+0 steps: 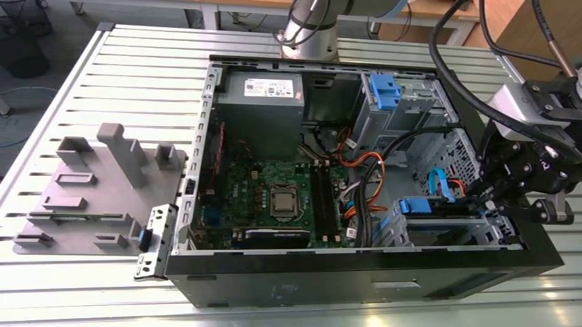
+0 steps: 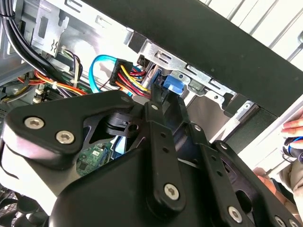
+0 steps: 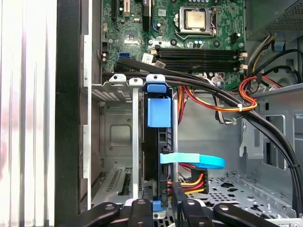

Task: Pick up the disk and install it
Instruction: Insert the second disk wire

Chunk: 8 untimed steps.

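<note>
The disk (image 3: 158,113) stands on edge in the metal drive bay at the front corner of the open computer case (image 1: 364,276); its blue rail tab (image 2: 173,85) shows in both wrist views. My gripper (image 3: 162,205) straddles the disk's near end, one black finger on each side, but it is not yet shut on it. In the exterior view the gripper (image 1: 486,208) reaches down into the bay on that view's right, next to the disk (image 1: 416,204). A light-blue data cable (image 3: 191,160) and a bundle of coloured power wires (image 3: 191,182) lie right beside the disk.
Thick black cables (image 3: 227,99) cross above the bay. The motherboard (image 1: 282,201) and grey power-supply box (image 1: 264,92) fill the case's other side. A grey holder block (image 1: 91,197) stands outside on the slatted table. A person's hand (image 2: 293,137) is just beyond the case wall.
</note>
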Each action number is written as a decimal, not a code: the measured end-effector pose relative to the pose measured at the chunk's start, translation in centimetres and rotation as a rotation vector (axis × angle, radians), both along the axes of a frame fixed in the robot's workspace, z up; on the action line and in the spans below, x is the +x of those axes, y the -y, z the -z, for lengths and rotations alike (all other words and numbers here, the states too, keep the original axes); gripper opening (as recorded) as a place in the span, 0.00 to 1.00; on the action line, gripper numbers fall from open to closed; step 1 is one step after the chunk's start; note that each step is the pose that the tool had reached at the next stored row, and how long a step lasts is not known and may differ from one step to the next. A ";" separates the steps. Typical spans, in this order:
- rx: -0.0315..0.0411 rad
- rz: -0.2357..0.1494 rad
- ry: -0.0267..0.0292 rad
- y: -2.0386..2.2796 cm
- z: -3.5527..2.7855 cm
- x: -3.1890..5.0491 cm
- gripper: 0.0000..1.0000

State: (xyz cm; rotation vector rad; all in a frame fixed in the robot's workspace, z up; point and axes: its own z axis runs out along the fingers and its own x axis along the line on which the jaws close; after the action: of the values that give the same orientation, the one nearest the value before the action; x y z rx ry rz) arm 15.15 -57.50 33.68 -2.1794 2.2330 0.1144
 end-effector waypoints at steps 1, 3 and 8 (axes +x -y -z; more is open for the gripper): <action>-0.0001 0.000 0.0000 0.00 0.05 -0.08 0.30; -0.0003 0.000 0.0000 0.00 0.18 -0.22 0.30; -0.0018 0.000 0.0000 -0.02 0.32 -0.29 0.30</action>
State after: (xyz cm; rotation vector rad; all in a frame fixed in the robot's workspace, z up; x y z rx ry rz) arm 14.87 -57.48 33.36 -2.1806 2.2338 0.1125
